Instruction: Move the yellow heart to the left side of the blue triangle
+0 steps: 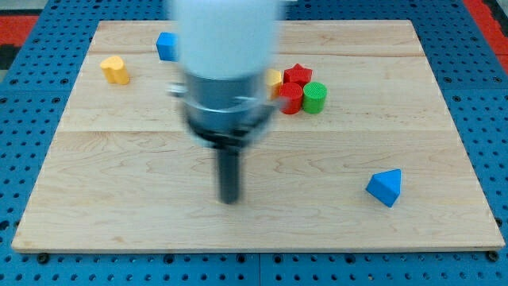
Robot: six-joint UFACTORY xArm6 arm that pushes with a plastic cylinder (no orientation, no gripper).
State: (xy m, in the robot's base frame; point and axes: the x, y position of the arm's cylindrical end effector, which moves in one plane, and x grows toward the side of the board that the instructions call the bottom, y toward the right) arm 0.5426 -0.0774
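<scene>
A yellow block (pixel 114 70) that looks like the heart lies near the board's top left corner. The blue triangle (pixel 385 187) lies at the lower right of the board. My tip (pixel 230 199) moves low over the board at lower centre. It is far to the left of the triangle and well below and to the right of the yellow block, touching neither. A second yellow block (pixel 275 79) is mostly hidden behind the arm, so its shape cannot be made out.
A blue cube (pixel 166 46) sits near the top edge, to the right of the yellow block. A red star (pixel 298 75), a red cylinder (pixel 290 98) and a green cylinder (pixel 315 97) cluster at upper centre-right. The blurred arm body (pixel 226 63) hides the board's upper middle.
</scene>
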